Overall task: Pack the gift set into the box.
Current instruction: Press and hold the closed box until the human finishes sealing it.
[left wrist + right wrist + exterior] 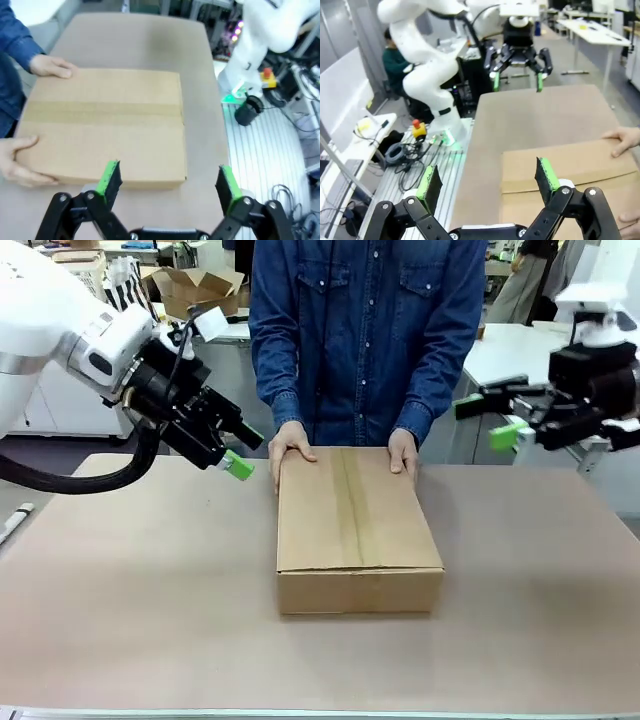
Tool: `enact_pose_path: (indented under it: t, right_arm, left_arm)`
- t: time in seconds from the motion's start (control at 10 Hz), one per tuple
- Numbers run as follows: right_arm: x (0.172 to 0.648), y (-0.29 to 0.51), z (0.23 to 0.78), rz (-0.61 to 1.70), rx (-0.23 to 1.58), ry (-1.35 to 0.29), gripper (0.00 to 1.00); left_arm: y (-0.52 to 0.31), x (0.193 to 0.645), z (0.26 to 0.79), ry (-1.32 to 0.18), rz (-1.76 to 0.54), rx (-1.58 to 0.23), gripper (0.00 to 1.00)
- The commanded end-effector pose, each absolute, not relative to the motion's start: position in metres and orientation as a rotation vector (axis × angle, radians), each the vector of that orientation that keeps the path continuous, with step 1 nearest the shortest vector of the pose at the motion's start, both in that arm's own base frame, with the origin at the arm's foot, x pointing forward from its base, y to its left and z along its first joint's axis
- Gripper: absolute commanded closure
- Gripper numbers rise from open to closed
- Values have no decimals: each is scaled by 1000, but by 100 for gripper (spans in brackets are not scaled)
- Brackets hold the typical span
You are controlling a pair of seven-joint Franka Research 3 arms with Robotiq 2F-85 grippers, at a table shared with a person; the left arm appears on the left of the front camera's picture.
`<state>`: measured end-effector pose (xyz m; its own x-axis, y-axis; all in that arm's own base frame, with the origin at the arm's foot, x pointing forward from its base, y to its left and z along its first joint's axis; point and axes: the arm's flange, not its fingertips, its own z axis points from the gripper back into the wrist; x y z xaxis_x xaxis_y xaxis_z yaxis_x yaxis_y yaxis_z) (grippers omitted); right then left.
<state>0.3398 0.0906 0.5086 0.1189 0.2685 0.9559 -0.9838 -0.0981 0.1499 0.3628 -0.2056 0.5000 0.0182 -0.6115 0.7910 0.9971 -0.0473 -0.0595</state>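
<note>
Brown closed box [360, 525] betw. 2 hands [291, 447]

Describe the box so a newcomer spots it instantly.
On the tan table, directly before the person in denim, sits the box. It's closed, plain brown, a pale tape strip along its top, the person's hands on its far corners; the background carton is open.

Plain brown box [318, 525] with a pale tape strip [352, 502]
</note>
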Motion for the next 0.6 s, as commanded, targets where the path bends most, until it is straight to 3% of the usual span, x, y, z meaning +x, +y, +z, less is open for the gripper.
enact_pose_path:
  t: [0.0,0.1,0.3,0.5]
  right_arm:
    - [339,83,500,1311,1186,-842,0]
    - [365,103,478,1510,1182,-881,0]
    - [408,119,411,1486,1251,-918,0]
    - [436,144,352,1499,1267,-852,0]
  left_arm:
    - [-189,368,495,-642,-1478,-801,0]
    - [-197,373,485,-751,-1601,-667,0]
    - [-196,391,431,-944,-1698,-852,0]
    - [-213,410,378,-930,-1671,-980,0]
